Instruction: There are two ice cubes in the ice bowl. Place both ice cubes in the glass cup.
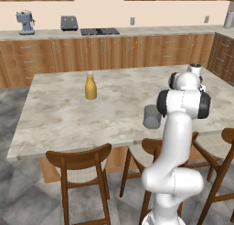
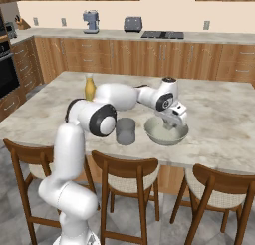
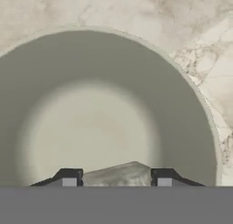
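The ice bowl (image 2: 160,136) is a wide grey-green bowl on the marble island, just right of the glass cup (image 2: 126,131), a short grey tumbler. My gripper (image 2: 174,123) reaches down into the bowl. In the hand view the bowl's wall (image 3: 182,104) curves around, and one pale ice cube (image 3: 117,175) sits between the two dark fingertips (image 3: 68,178), touching both. My gripper (image 3: 117,180) is shut on this cube. The rest of the bowl's floor looks bare. In the left base view the glass cup (image 1: 151,117) stands beside my arm, which hides the bowl.
A yellow bottle (image 1: 91,86) with a pale cap stands further back on the island (image 2: 219,114). Wooden chairs (image 2: 124,174) line the near edge. Back counter holds a coffee machine (image 1: 25,23) and toaster (image 1: 69,23).
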Motion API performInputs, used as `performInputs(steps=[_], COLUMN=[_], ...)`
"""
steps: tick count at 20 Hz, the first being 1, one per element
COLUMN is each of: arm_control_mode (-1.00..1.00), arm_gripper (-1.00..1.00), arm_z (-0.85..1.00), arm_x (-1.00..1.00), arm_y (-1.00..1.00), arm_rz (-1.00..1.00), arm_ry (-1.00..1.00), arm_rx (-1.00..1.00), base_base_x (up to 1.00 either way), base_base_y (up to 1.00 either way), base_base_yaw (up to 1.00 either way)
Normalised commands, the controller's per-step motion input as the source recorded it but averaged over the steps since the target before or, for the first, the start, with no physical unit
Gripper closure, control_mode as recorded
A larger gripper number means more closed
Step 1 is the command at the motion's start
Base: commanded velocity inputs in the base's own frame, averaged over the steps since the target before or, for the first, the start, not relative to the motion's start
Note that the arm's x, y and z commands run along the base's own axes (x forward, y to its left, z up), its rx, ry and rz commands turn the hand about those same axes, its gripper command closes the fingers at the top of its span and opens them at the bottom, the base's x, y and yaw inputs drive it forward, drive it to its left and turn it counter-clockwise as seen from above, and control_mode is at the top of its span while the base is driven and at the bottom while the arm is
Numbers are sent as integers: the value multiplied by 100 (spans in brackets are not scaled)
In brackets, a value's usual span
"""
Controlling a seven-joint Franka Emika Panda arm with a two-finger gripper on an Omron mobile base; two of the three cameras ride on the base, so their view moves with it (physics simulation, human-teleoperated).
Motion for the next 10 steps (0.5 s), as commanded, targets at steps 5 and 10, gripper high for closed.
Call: performInputs(steps=[5, 10], arm_control_mode=[-100, -100], arm_gripper=[100, 100], arm_z=[90, 75], arm_x=[-24, -21], arm_y=[100, 100], arm_rz=[1, 2], arm_ry=[1, 3], arm_rx=[0, 1], base_base_x=[0, 0], base_base_y=[0, 0], base_base_yaw=[0, 0])
